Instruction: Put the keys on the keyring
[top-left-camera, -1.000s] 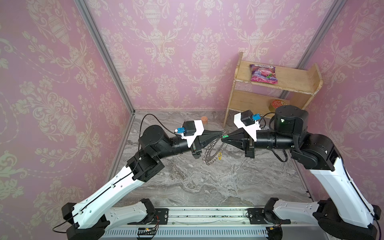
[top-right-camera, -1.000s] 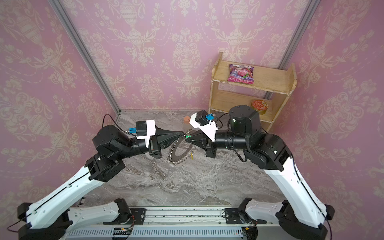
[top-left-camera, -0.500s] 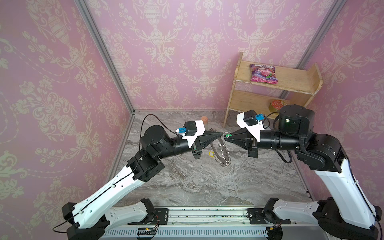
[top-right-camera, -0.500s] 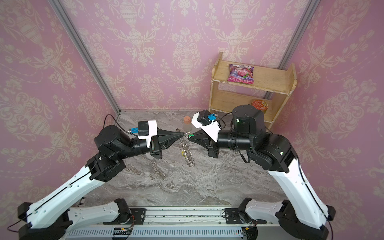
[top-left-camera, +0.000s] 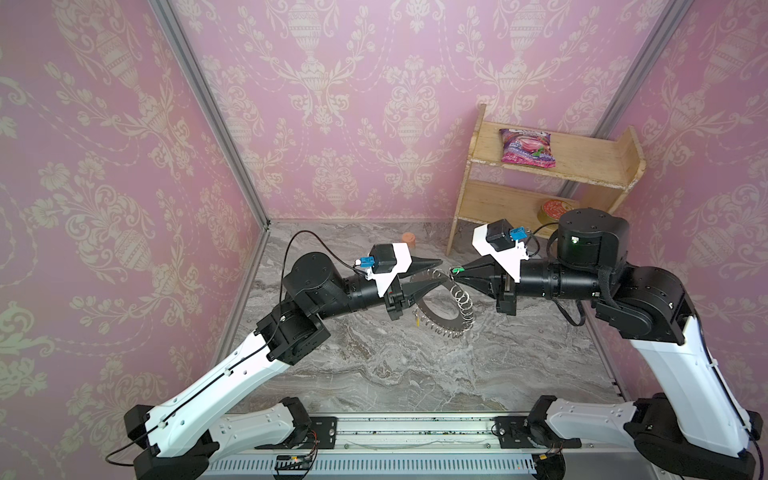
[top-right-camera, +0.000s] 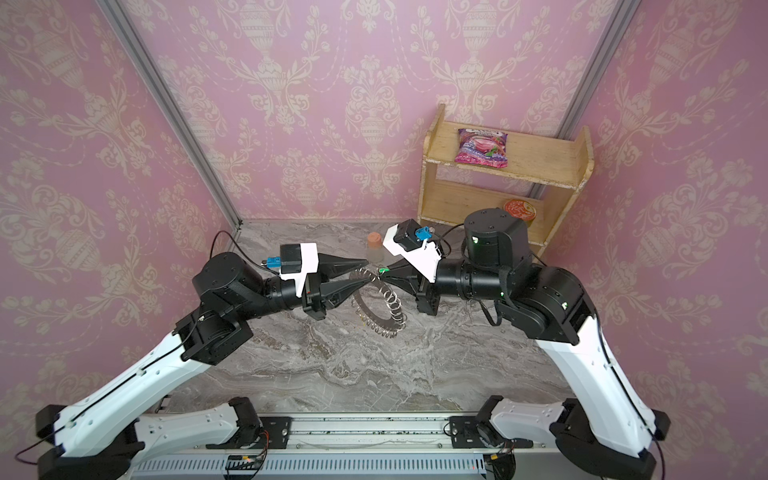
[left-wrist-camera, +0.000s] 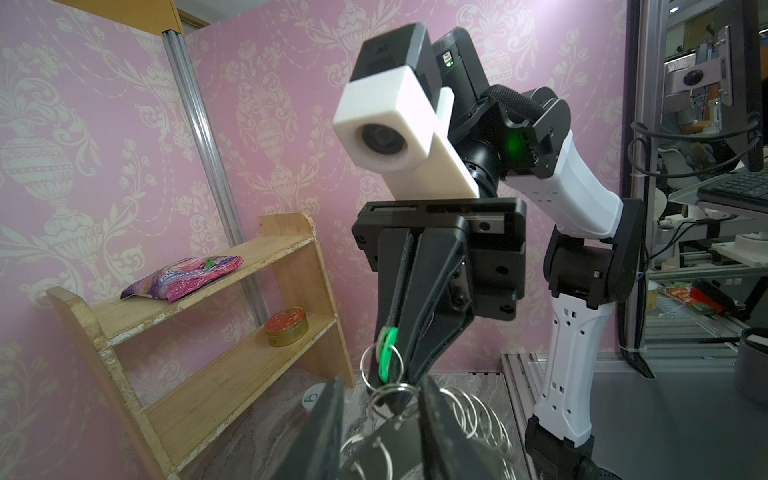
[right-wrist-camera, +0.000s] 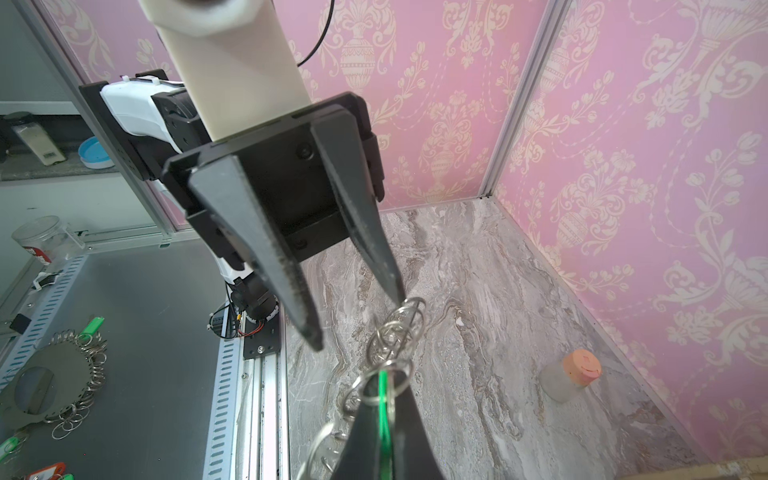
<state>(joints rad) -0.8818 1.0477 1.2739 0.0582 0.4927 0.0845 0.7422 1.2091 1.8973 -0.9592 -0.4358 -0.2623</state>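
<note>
The right gripper (top-left-camera: 457, 274) is clamped on the green key (left-wrist-camera: 387, 353), and a wire ring (left-wrist-camera: 382, 365) appears threaded on it. The keyring (top-left-camera: 442, 322) hangs tilted beneath the tips. The left gripper (top-left-camera: 444, 272) stands with its jaws apart beside the rings. Recommended: lower the keyring gently and hold the pinch until the ring seats.

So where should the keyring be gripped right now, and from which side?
Probably on the keyring, its flat grey plate near the raised upper edge, inside the wire-ring fringe. It stands tilted, hanging by a wire ring from the green key in the shut right pincer. Bring the open left pincer in from the left arm's side, one finger on each flat face.
</note>
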